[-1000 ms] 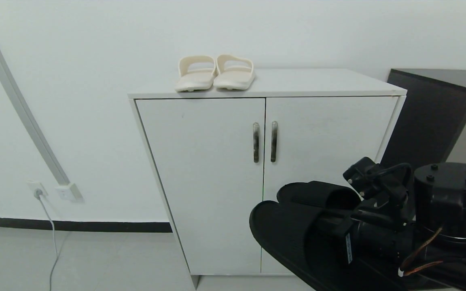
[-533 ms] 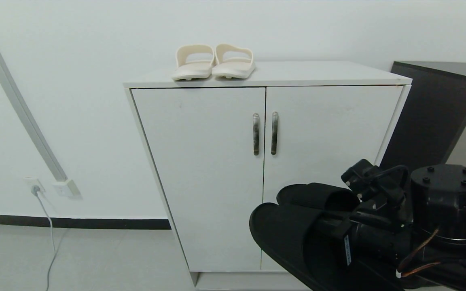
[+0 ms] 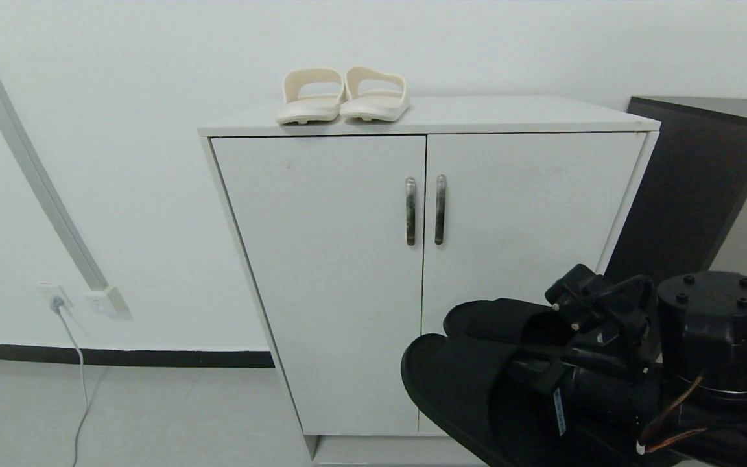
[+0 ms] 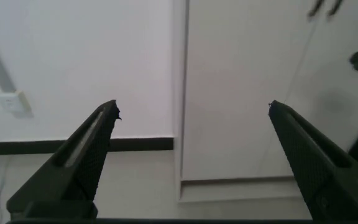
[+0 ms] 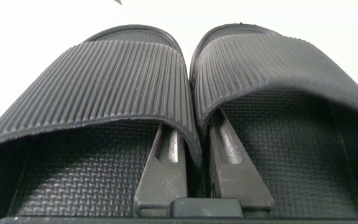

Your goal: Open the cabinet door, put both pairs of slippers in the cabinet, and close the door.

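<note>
You see the right gripper (image 5: 190, 146) clenched on the black slippers (image 3: 471, 379), low in front of the right door of the cabinet (image 3: 321, 292). Both doors are shut. The cream slippers (image 3: 342, 97) rest on the cabinet top at its front edge, toward the left corner. The left gripper (image 4: 192, 107) is spread wide.

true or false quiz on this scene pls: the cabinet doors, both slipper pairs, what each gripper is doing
1. Both cabinet doors are shut. True.
2. The cream slippers lie inside the cabinet. False: they sit side by side on the cabinet top.
3. The right gripper is shut on the black slippers. True: one finger sits in each slipper, pinching their inner sides together.
4. The left gripper grips a door handle. False: it is open, holds nothing, and is apart from the handles.
5. The black slippers rest on the floor. False: they are held up in front of the cabinet doors.
</note>
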`<state>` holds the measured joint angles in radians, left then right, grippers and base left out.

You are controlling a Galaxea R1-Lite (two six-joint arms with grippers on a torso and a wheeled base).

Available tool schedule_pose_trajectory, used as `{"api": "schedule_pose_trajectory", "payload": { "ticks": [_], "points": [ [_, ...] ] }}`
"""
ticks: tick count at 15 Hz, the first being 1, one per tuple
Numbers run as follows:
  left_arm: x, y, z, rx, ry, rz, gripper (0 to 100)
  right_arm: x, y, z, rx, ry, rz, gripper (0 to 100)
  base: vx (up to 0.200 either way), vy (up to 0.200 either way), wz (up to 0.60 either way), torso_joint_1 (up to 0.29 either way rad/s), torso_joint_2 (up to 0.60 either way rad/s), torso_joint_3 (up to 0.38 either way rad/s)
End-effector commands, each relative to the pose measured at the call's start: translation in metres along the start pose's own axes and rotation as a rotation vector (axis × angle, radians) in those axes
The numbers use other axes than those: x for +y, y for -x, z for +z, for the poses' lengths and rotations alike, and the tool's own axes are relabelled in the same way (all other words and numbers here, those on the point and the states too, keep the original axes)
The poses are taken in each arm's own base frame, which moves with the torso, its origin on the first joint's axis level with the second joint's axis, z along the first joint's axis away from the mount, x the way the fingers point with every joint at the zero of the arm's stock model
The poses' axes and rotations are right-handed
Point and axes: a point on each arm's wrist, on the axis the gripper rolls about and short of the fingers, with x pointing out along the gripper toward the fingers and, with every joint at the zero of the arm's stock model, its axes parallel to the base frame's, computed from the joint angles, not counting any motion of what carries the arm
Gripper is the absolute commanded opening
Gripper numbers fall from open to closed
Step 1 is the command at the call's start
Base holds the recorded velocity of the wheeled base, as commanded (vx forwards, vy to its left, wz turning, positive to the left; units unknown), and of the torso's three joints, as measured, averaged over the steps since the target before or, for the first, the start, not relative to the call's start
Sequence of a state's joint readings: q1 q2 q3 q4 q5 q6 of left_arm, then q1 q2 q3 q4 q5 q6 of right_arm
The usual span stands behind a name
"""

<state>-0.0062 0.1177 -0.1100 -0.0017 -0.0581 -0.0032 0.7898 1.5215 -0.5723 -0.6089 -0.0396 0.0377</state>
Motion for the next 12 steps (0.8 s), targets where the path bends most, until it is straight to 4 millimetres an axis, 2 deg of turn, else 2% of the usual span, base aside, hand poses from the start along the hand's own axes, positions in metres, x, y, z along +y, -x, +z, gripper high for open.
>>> {"api": "schedule_pose_trajectory", "payload": {
  "ticks": [1,4,5,6,8,12],
  "points": [
    [-0.002,-0.045,0.055,0.155,0.041,-0.183,100,0.0,0.0,-0.003,0.01,0.001,0.0,0,0.0,0.0,0.0,0.0,0.0,0.0],
    [-0.003,-0.093,0.08,0.145,0.047,-0.311,100,0.0,0.001,-0.004,0.013,0.001,0.001,0,0.0,0.0,0.0,0.0,0.0,0.0],
    [-0.004,-0.101,0.085,0.141,0.047,-0.338,100,0.0,0.002,-0.004,0.011,0.002,0.002,0,0.0,0.0,0.0,0.0,0.0,0.0],
    [-0.009,-0.119,0.092,0.14,0.048,-0.41,100,0.003,0.008,-0.006,0.009,0.005,0.031,0,0.0,0.0,0.0,0.0,0.0,0.0],
    [-0.026,-0.14,0.099,0.157,0.06,-0.549,100,0.004,0.015,-0.007,0.002,0.007,0.08,0,0.0,0.0,0.0,0.0,0.0,0.0],
    [-0.073,-0.182,0.114,0.192,0.113,-0.763,100,0.003,0.009,-0.012,0.031,0.006,0.072,0,0.0,0.0,0.0,0.0,0.0,0.0]
  ]
}}
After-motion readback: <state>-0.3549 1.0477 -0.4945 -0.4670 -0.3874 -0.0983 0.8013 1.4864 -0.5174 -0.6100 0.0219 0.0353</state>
